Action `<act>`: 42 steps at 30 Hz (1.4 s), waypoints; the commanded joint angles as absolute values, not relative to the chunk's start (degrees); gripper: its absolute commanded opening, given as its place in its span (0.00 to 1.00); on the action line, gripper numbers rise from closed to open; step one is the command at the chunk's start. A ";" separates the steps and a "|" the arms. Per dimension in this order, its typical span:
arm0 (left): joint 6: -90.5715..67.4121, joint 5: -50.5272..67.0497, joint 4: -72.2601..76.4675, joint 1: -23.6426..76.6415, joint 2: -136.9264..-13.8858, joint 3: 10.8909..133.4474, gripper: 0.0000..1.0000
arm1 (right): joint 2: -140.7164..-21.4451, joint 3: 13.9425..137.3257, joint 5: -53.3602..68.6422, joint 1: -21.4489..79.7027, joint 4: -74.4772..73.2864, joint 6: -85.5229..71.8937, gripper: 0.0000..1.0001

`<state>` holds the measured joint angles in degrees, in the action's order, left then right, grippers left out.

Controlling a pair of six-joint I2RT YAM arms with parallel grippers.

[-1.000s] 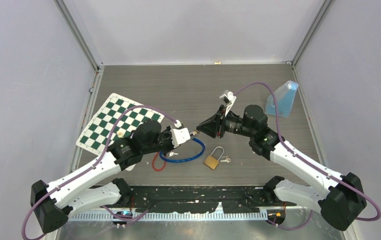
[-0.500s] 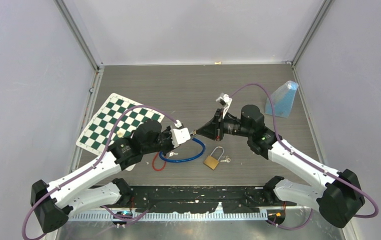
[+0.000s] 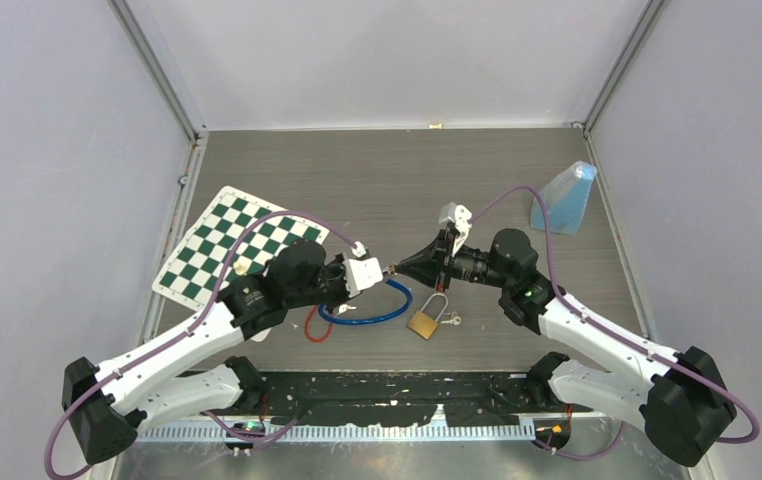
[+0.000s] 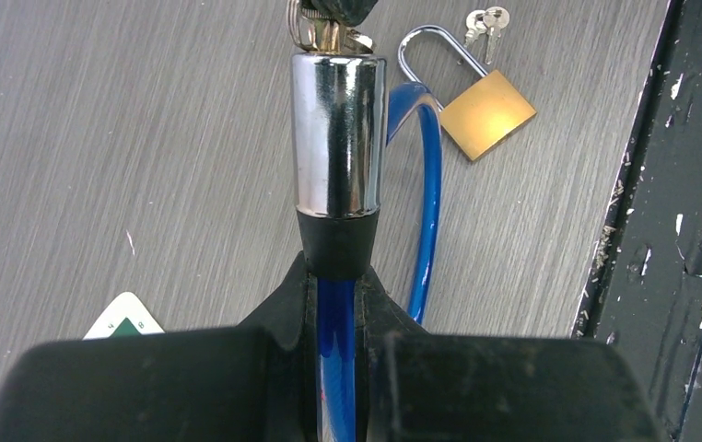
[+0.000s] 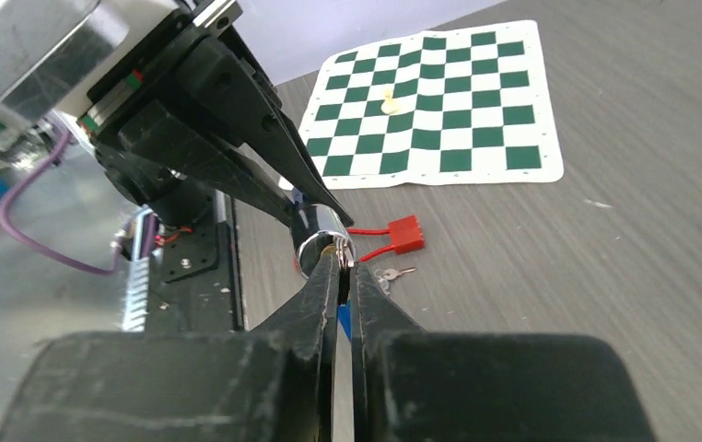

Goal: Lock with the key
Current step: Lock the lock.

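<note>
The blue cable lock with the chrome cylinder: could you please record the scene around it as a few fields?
left gripper: shut on the blue cable lock, gripping the cable just below its chrome cylinder
right gripper: shut on the silver key at the cylinder's end
on table: brass padlock with small keys beside its shackle; green-and-white chessboard mat

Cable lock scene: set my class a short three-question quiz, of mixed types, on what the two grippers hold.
1. True or false: the left gripper is shut on the blue cable lock.
2. The right gripper pinches: A) the chessboard mat; B) the key in the lock's chrome end; C) the red connector.
3. Fill in: the brass padlock lies on the table, held by ____ gripper.
Key: 1 true; 2 B; 3 neither.
</note>
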<state>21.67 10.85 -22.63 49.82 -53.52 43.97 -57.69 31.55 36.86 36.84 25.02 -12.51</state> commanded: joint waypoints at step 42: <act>24.75 12.00 -26.56 49.92 -49.40 52.83 0.00 | -55.37 38.44 52.87 35.95 23.50 38.62 0.05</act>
<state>25.23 13.23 -30.55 49.87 -52.77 49.50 -56.49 35.48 55.51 36.62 18.15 41.63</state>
